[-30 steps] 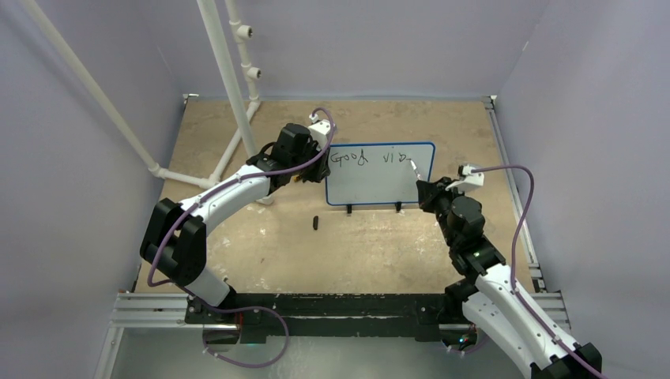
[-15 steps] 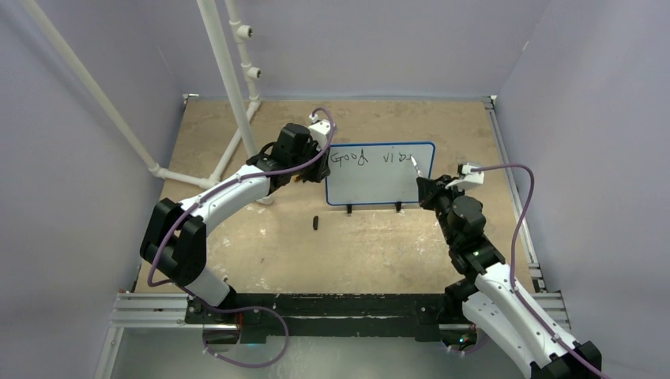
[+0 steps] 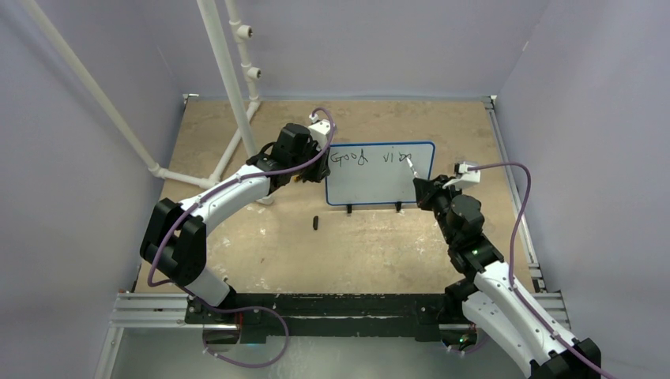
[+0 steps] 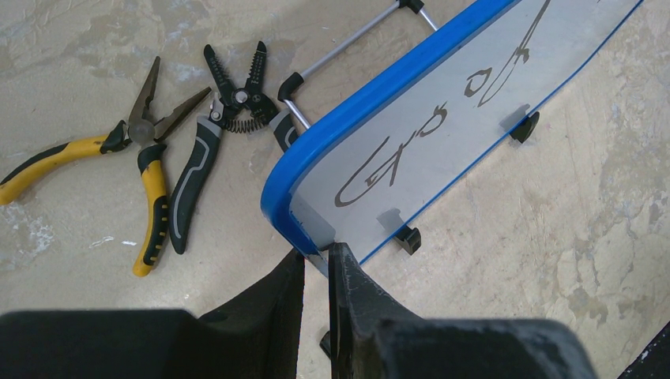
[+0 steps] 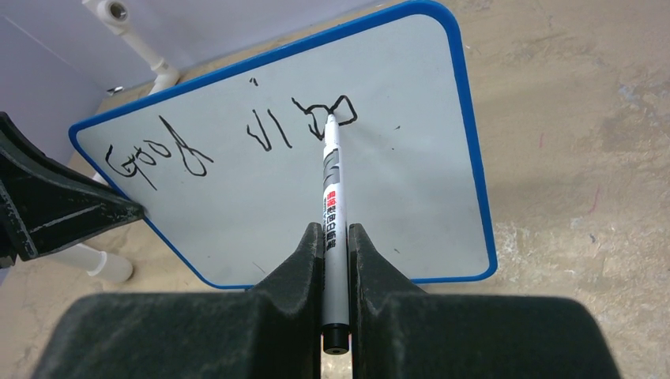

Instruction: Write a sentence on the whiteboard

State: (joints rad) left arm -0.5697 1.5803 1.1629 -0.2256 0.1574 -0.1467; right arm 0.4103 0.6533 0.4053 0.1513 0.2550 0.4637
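Right now the right pincer (image 5: pixel 336 233) is clamped tight on a marker (image 5: pixel 332 181), whose tip rests on the whiteboard (image 5: pixel 395 213) at the last letter drawn. The sentence (image 5: pixel 265 136) so far reads "Good" plus most of a second word, so I judge little of it is left to write. Strokes should stay small and light, since the whiteboard leans on a thin stand in the middle of the table (image 3: pixel 371 253), toward the far side. The left pincer (image 4: pixel 316 257) is closed on its left edge, steadying it; too hard a push could tip it backward regardless. The right margin is close, so any later words would need the lower line.

A small black cap-like piece (image 3: pixel 315 223) lies near of the whiteboard, out of the way. Yellow pliers (image 4: pixel 141 138) and wire strippers (image 4: pixel 213 126) lie behind its left end, and white pipes (image 3: pixel 229 87) stand far left.
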